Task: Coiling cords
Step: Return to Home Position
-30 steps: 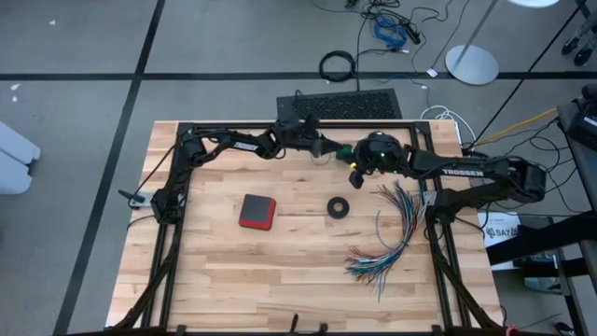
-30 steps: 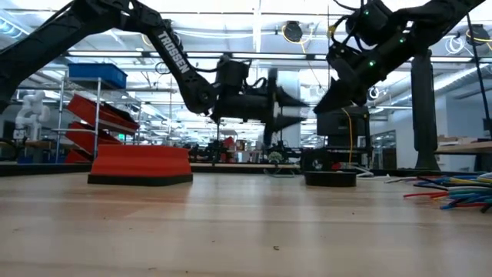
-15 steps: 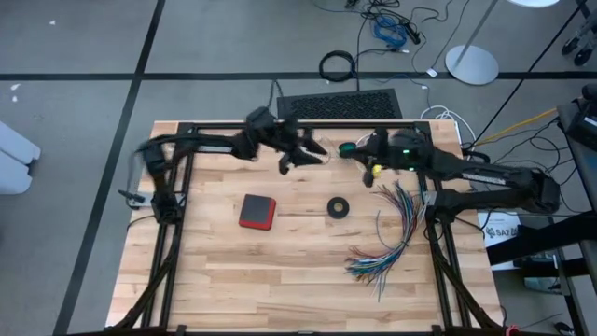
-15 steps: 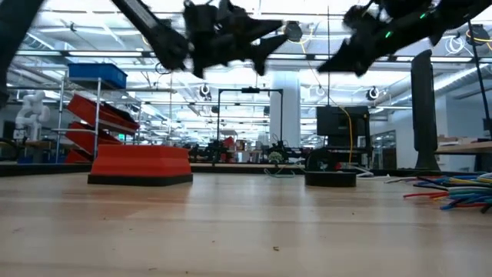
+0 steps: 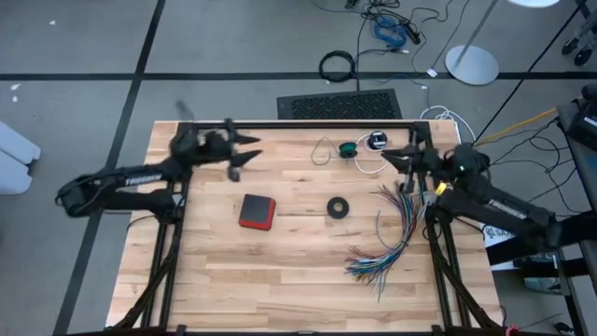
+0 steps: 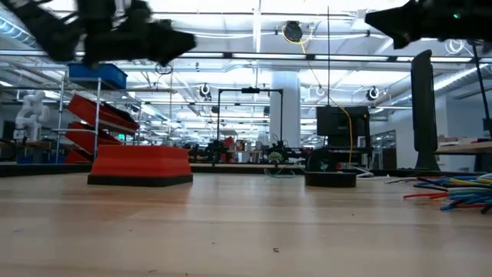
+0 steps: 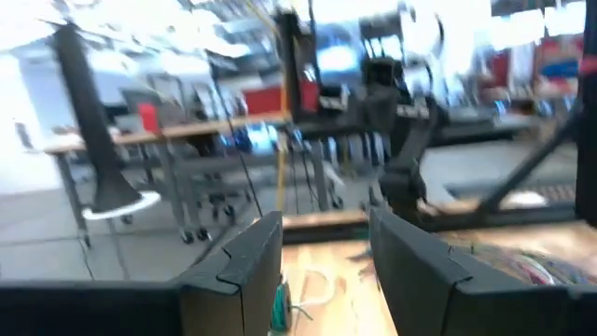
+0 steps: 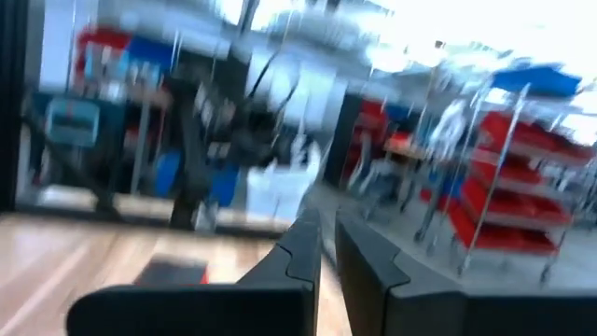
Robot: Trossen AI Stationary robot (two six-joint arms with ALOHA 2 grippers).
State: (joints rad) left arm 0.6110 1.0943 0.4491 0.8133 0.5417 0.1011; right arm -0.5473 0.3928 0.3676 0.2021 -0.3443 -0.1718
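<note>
Your left gripper (image 5: 248, 157) hangs above the far left part of the table (image 5: 280, 280). Its wrist view shows what the high view cannot: the fingers (image 7: 244, 261) stand partway apart with nothing between them. Your right gripper (image 5: 388, 157) hovers over the far right part, just beside the fanned multicoloured wires (image 5: 387, 233). In its own wrist view the fingers (image 8: 303, 243) are drawn almost together, leaving only a slit, and they hold nothing.

The cords lie on the wood between the two grippers, near the far edge. The teal-green cord (image 5: 348, 148) sits in a small tight coil. The white cord (image 5: 323, 149) loops to the right of it and runs to the round black-and-white piece (image 5: 377, 141).

From table height you see the red box (image 6: 141, 164) and the black ring (image 6: 330, 178) plainly. The cords there are perhaps a faint tangle between them, and both arms show only as blurred dark shapes at the top.
</note>
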